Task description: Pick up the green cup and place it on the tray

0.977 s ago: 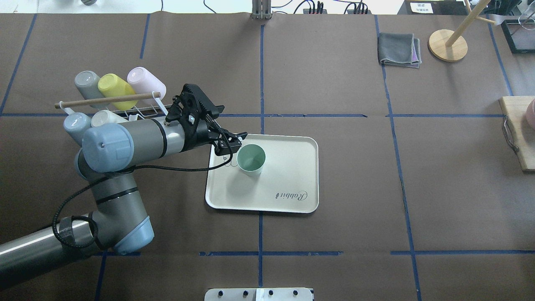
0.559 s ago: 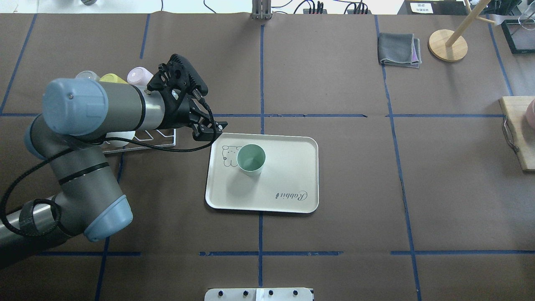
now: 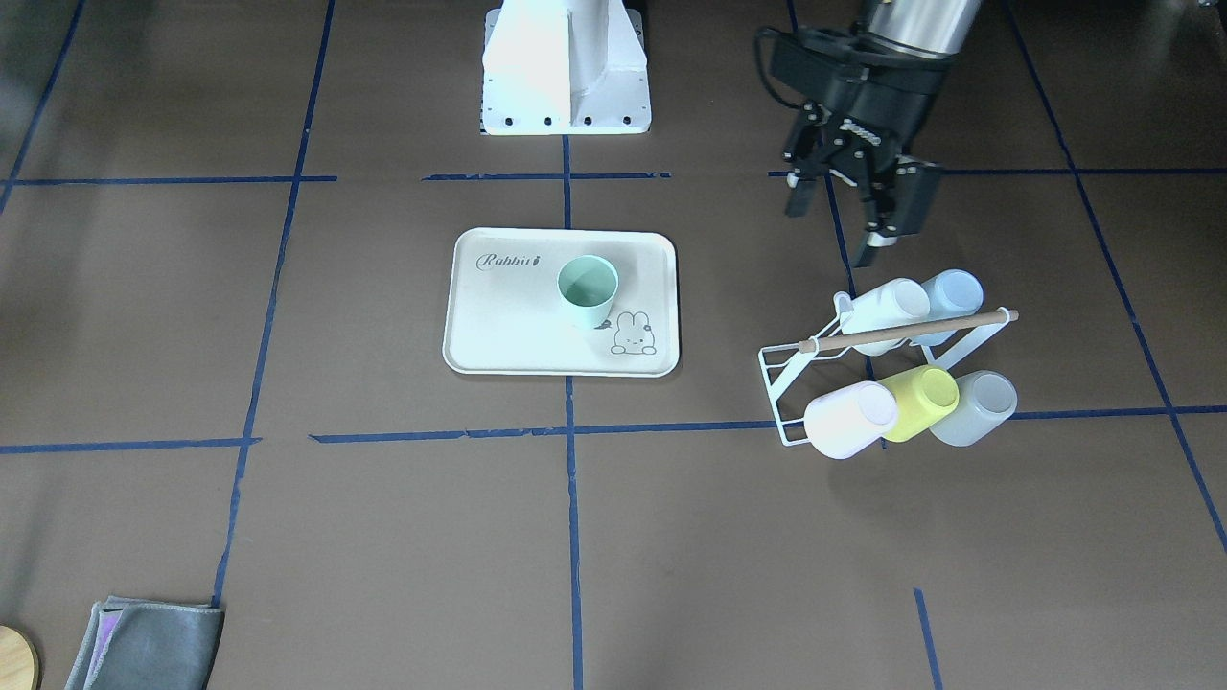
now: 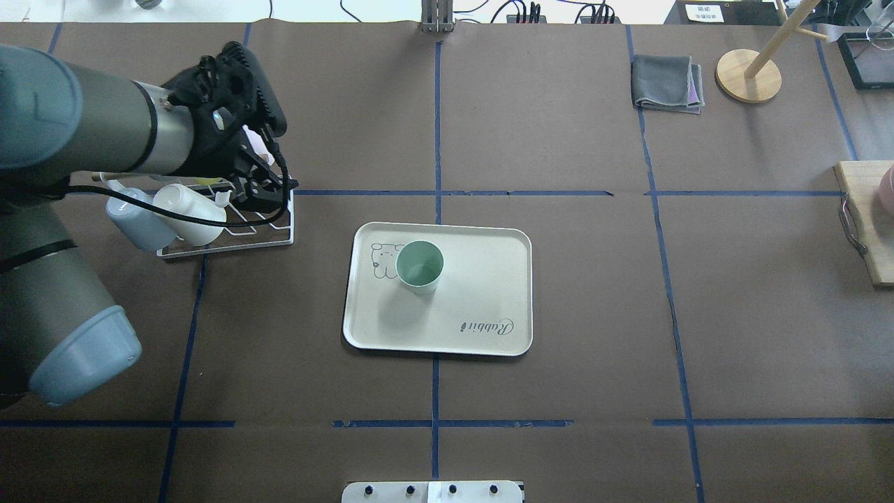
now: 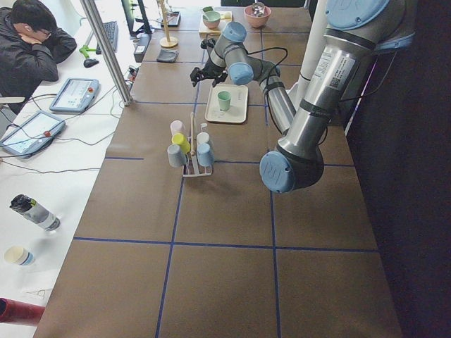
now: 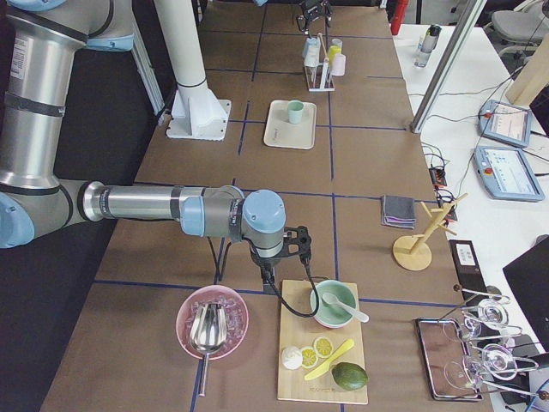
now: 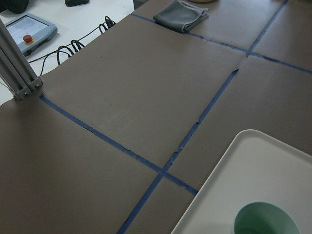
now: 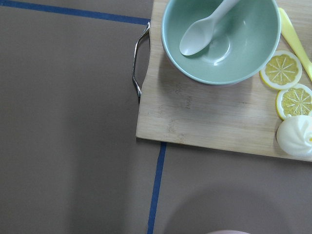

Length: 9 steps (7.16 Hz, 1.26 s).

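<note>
The green cup is standing upright and empty on the tray, mouth up, just beside the rabbit drawing. The left gripper is hanging with its fingers spread and nothing between them. It is well apart from the tray and near the wire rack. The rack is carrying five cups on their sides: a white cup, a light blue cup, a pink cup, a yellow cup and a grey cup. The right gripper is hovering by a wooden board; its fingers are apart. On that board a pale green bowl is holding a white spoon, with lemon slices lying beside it.
</note>
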{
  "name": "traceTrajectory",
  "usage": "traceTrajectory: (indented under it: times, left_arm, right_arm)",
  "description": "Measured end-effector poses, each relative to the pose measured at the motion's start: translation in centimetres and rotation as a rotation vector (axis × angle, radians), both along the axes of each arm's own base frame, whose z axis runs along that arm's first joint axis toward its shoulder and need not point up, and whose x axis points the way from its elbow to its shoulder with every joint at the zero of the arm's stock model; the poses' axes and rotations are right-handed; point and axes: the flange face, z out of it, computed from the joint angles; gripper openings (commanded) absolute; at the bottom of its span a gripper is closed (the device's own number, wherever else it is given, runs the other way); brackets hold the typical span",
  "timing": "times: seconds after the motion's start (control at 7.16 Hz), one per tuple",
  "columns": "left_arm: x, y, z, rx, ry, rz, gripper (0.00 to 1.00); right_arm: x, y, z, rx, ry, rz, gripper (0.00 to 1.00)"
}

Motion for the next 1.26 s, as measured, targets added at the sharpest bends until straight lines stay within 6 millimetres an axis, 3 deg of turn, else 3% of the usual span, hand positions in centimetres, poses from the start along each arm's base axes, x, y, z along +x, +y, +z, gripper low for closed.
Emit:
traceTrajectory:
  times: [0.28,0.42,0.7,0.84,0.98,1.26]
  left_arm:
    - [-3.4,-1.9,4.5,-0.068,-0.083,-0.037,1.00]
    - [-5.7,-3.8,6.9,-0.158,-0.097,-0.047,1.00]
    - [-14.1,-7.9,14.3,-0.433,-0.055,-0.102,1.00]
    - [-19.1,-9.3,18.9,-0.568,-0.010,-0.152,1.00]
    - [-23.8,-10.1,23.9,-0.690,0.032,-0.211,1.00]
    - [-30.2,-9.7,32.4,-0.863,0.073,-0.309,1.00]
  right_arm:
    - [0.1,0.0,0.1,0.000,0.008,-0.001,1.00]
    - [0.1,0.0,0.2,-0.001,0.016,-0.002,1.00]
    - [0.2,-0.1,0.2,0.001,0.028,-0.001,1.00]
    - [0.2,-0.2,0.1,0.003,0.030,-0.001,1.00]
    - [0.2,-0.4,-0.1,0.007,0.030,-0.001,1.00]
    - [0.2,-0.6,-0.2,0.010,0.029,-0.001,1.00]
